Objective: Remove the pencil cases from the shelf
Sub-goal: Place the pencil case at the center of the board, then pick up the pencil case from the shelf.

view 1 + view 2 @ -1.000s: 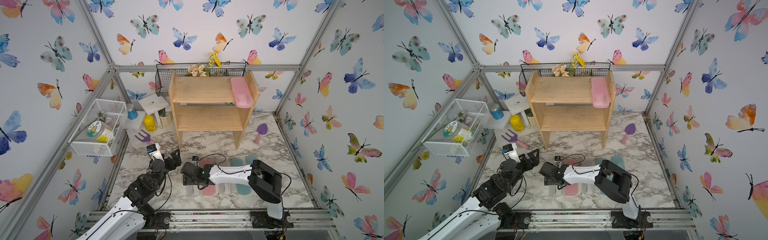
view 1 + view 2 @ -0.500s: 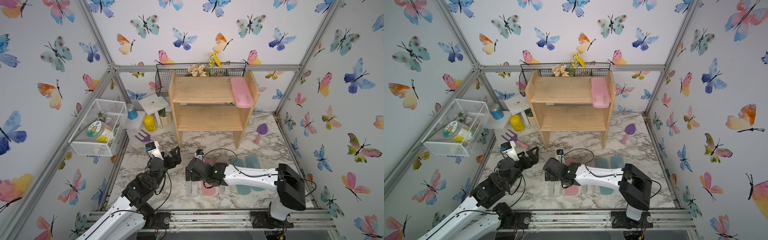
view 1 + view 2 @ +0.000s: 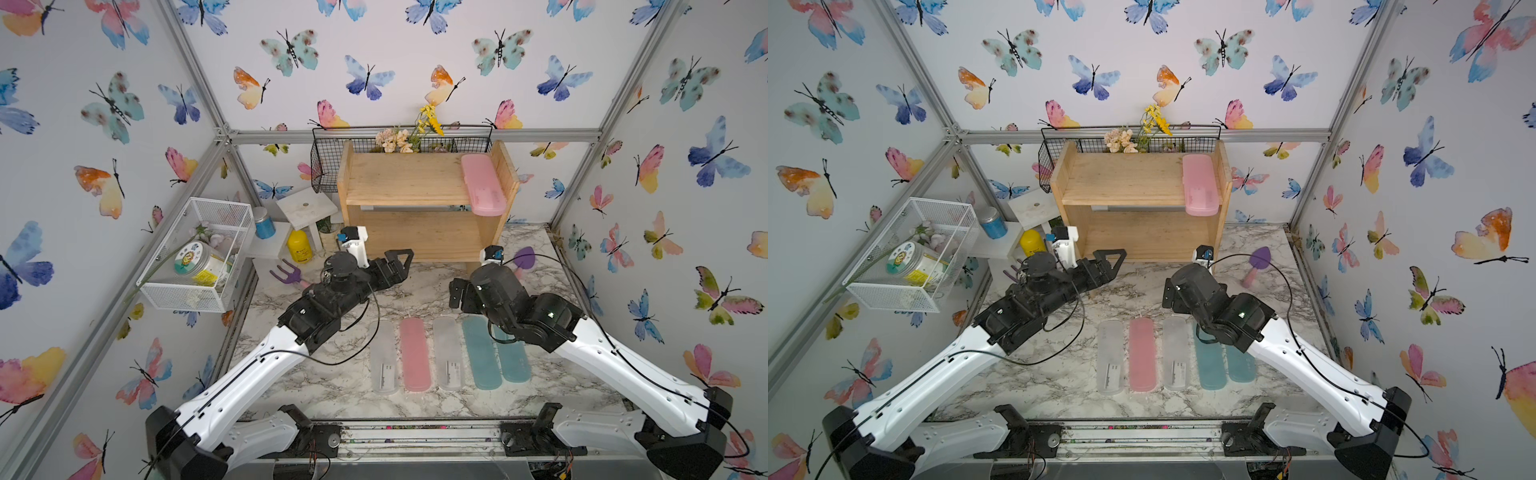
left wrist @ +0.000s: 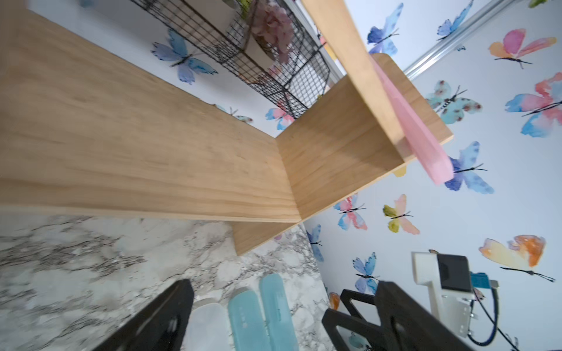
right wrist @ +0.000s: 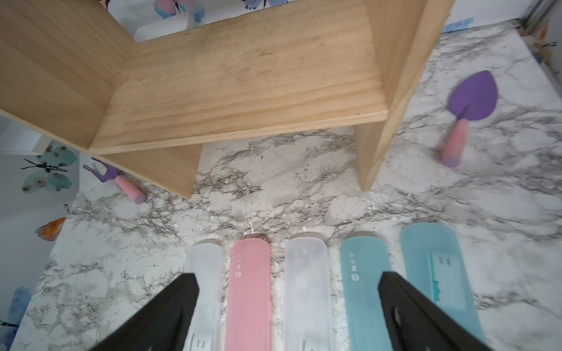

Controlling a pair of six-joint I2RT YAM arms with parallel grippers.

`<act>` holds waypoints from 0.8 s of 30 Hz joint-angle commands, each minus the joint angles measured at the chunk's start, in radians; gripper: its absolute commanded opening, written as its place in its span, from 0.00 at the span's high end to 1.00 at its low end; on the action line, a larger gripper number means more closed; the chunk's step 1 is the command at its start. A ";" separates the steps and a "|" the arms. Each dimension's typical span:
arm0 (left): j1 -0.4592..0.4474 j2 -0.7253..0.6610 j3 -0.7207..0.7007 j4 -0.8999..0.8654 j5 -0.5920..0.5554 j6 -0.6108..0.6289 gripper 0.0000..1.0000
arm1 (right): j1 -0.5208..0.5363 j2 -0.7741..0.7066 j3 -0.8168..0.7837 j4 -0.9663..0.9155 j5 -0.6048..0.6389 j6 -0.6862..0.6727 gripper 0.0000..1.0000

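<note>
In a top view a pink pencil case [image 3: 483,185] lies at the right end of the upper tier of the shelf [image 3: 405,178], overhanging its front; five pencil cases [image 3: 414,354] lie side by side on the worktop [image 3: 340,390]; in the left wrist view the left fingers [image 4: 158,322] are spread wide, empty; in the right wrist view the right fingers [image 5: 164,310] are likewise wide and empty, above that row.

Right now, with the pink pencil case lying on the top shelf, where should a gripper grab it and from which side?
Probably its near end: the pink pencil case lies flat and sticks out past the front edge of the shelf. Come from the front, jaws above and below that overhang; the raised side panel stands right beside it, leaving little room there.
</note>
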 commanded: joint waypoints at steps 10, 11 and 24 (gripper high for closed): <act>-0.115 0.361 0.419 0.183 0.205 -0.199 0.01 | -0.270 -0.124 -0.108 -0.083 -0.072 -0.155 0.01; -0.118 0.389 0.453 0.179 0.206 -0.207 0.01 | -0.286 -0.128 -0.124 -0.075 -0.086 -0.160 0.01; -0.093 0.590 0.682 0.112 0.182 -0.274 0.01 | -0.329 -0.144 -0.173 -0.056 -0.144 -0.197 0.01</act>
